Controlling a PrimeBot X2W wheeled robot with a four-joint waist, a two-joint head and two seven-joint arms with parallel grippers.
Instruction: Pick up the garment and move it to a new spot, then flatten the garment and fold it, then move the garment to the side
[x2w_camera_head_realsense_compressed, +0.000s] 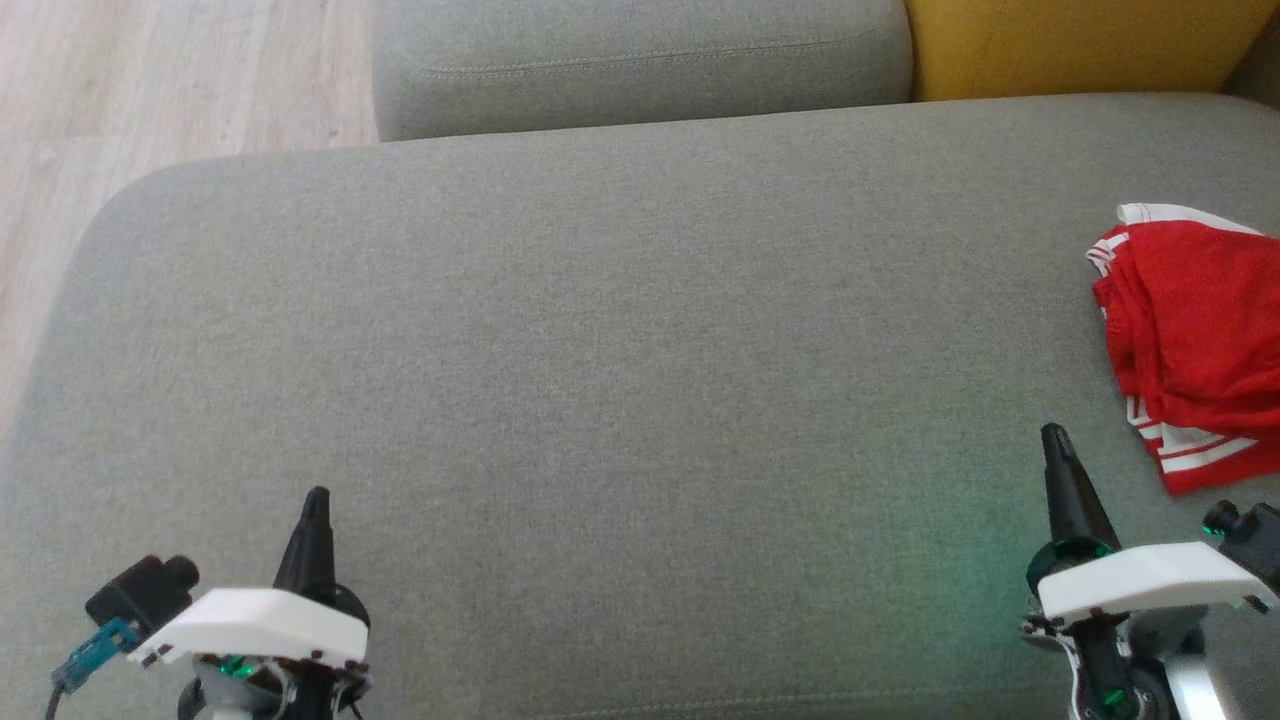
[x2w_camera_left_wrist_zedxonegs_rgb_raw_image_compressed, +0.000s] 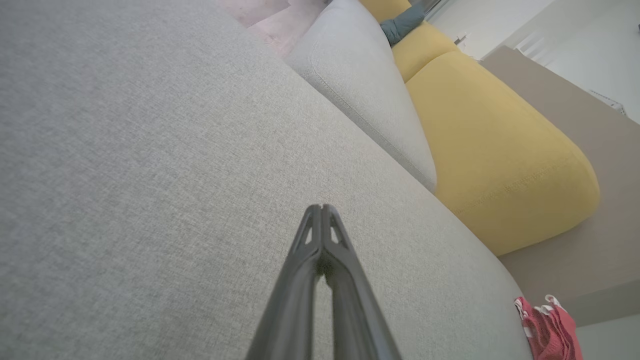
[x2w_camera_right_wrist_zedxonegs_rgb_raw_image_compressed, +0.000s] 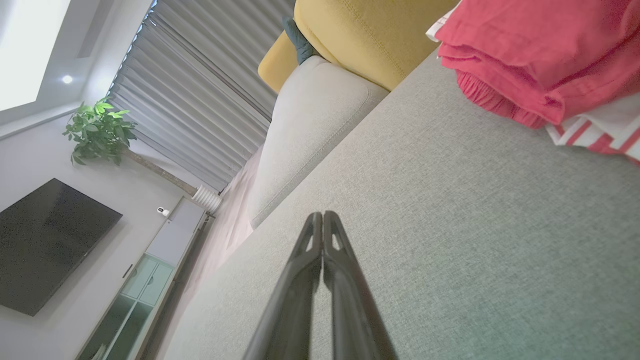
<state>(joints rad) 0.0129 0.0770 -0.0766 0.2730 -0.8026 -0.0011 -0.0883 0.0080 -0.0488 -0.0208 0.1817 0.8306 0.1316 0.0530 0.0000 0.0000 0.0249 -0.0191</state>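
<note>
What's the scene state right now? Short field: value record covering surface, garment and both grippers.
surface: grey sofa seat, with a yellow cushion behind it at the right
garment: red garment with white stripes, in loose layers, lying at the seat's right edge
left gripper: shut, empty, over bare seat
right gripper: shut, empty, close to the garment, not touching it
held: nothing

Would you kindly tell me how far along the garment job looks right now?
Done: unclear. The red garment lies in loose layers at the right edge of the grey sofa seat, which could be a rough fold set aside or the untouched start. In hand: nothing; the left pincer and right pincer are shut, empty, and apart from it. Left: if it is the start, every step.
</note>
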